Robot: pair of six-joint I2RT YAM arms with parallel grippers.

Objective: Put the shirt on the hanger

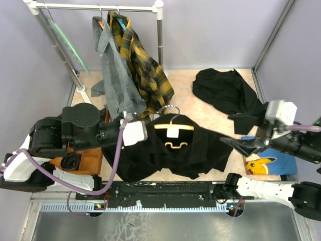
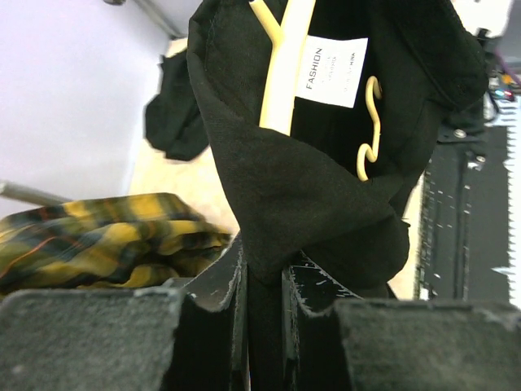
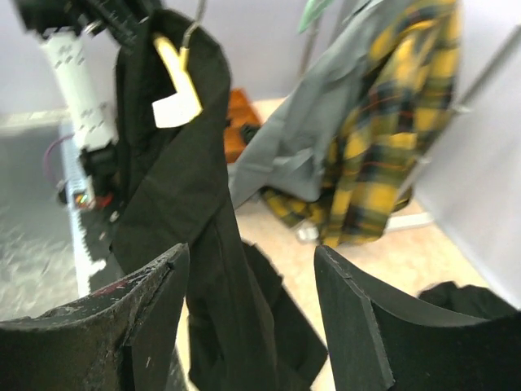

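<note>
Left hand (image 2: 264,281) is clamped tight on a fold of the black shirt (image 1: 150,155), at the edge nearest it. Right hand (image 3: 252,254) has its jaws well apart, gripping nothing, just beside the shirt's other side. Shirt hangs in the air above the table's (image 1: 183,95) near middle between both hands, with the yellow hanger (image 1: 173,127) inside the collar and its hook poking out toward the rack (image 1: 100,7).
</note>
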